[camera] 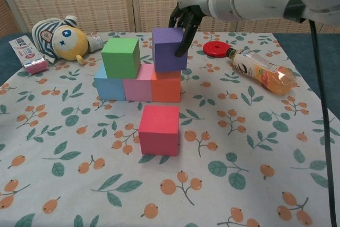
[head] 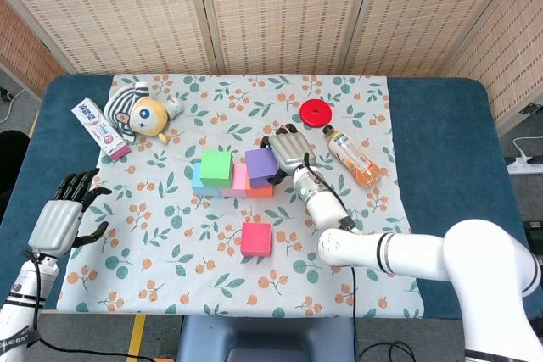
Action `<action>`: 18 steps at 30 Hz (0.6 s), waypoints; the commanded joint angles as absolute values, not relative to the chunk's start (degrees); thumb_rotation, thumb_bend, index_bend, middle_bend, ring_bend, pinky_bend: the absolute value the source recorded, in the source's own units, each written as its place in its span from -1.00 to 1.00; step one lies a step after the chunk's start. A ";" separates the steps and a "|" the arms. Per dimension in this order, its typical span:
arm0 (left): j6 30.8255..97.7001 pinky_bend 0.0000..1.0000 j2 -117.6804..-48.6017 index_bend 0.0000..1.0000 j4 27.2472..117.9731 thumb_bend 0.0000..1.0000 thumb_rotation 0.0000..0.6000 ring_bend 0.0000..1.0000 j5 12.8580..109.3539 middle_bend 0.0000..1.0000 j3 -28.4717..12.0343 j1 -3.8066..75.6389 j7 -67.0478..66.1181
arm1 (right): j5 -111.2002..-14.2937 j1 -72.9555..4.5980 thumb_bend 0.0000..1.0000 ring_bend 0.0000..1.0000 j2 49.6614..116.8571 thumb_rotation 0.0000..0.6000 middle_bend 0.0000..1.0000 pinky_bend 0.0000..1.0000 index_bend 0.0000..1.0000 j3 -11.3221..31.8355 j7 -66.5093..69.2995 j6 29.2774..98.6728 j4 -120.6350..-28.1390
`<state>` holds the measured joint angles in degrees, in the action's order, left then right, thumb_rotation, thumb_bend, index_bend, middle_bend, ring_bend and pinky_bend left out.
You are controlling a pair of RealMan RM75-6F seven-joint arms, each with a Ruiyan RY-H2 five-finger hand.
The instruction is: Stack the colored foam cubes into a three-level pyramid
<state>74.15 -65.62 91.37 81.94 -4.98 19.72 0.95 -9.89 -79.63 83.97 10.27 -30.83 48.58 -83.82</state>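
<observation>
Fingers (camera: 187, 31) of the right hand (camera: 183, 17) wrap the purple cube (camera: 169, 50) from above and behind, gripping it; in the head view that hand (head: 287, 148) sits just right of the same cube (head: 260, 167). Purple sits over the orange cube (camera: 166, 85), roughly on its top and reaching a little to the right, away from the pink cube (camera: 137, 89); whether it rests fully or hangs a hair above, I cannot tell. Orange, pink and the blue cube (camera: 109, 87) form a touching row on the worktop (head: 441, 133). Atop the row, over blue and partly pink, stands the green cube (camera: 121, 57), just left of purple with a small gap between. Nearer the robot, apart from the row, lies the red cube (camera: 159, 129), alone on the floral cloth (camera: 255, 147).

Right of the stack lies a bottle (camera: 262, 72) on its side, its cap close to a red disc (camera: 216, 48). At the far left corner of the cloth rests a striped plush toy (camera: 60, 40), and beside it a tube (camera: 28, 54).

Left hand (head: 61, 218) hovers over the blue worktop edge, well apart from the cubes, fingers (head: 78, 185) spread and holding nothing.
</observation>
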 commanded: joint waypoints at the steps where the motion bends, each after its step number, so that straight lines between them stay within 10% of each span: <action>1: 74.38 -0.96 -65.80 -0.44 90.89 -0.34 1.00 -1.00 82.40 -0.96 -4.82 19.56 1.34 | -8.69 -80.31 -0.69 -0.74 85.28 1.00 -0.30 -1.00 -0.18 10.99 -31.94 48.81 -82.64; 18: 75.36 -0.96 -66.51 -0.43 87.93 -0.34 1.00 -1.00 84.47 -0.96 -4.02 18.68 5.18 | -1.45 -83.01 -0.70 -0.74 90.48 1.00 -0.30 -1.00 -0.22 14.59 -38.38 51.00 -78.37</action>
